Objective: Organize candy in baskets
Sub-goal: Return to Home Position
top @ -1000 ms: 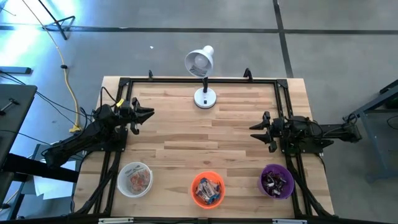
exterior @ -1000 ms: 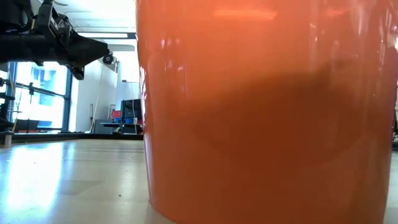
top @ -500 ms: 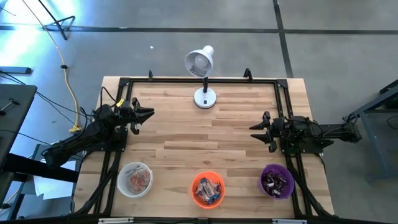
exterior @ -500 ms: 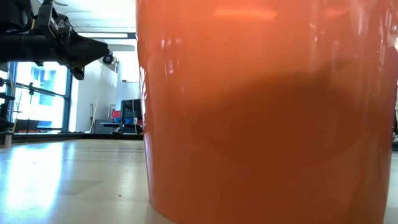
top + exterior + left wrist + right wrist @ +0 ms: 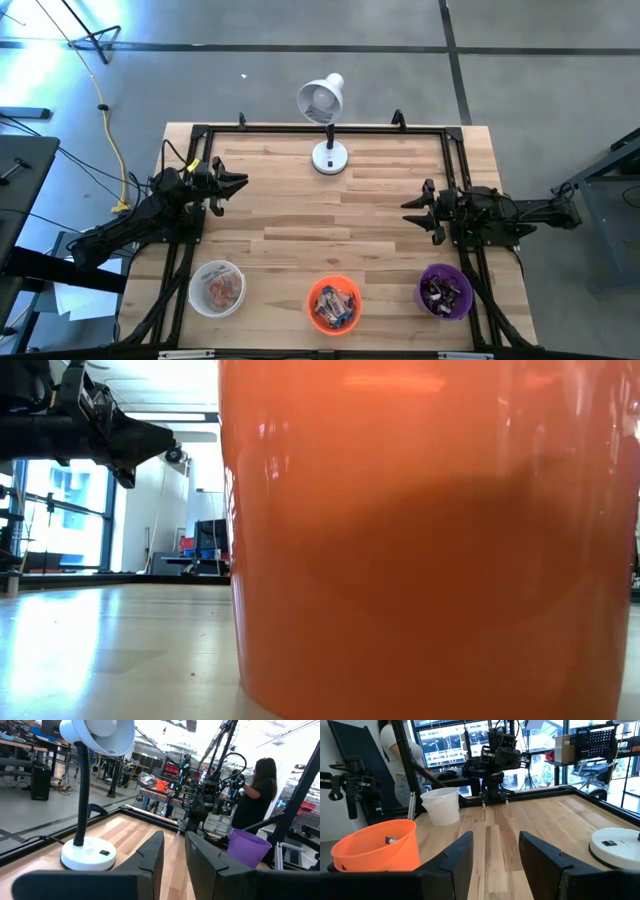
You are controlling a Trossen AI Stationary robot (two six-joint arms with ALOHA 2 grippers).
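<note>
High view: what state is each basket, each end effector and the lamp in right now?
white basket: upright, holds candy
orange basket: upright, holds candy
purple basket: upright, holds candy
left end effector: narrowly open, empty, at the left side of the table
right end effector: open, empty, at the table's right side
lamp: upright; lit or not, cannot tell

three baskets in a row, an arm at each side
on the wooden table (image 5: pixel 330 225) the white basket (image 5: pixel 194 290) sits at 7 o'clock, the orange basket (image 5: pixel 311 299) at 6 and the purple basket (image 5: pixel 423 281) at 5, each with candy (image 5: pixel 335 306) inside. a white desk lamp (image 5: pixel 328 158) stands at 12. the left gripper (image 5: pixel 238 184) hangs at 9 o'clock and the right gripper (image 5: pixel 408 211) at 3, both pointing toward the middle, well apart from the baskets.
</note>
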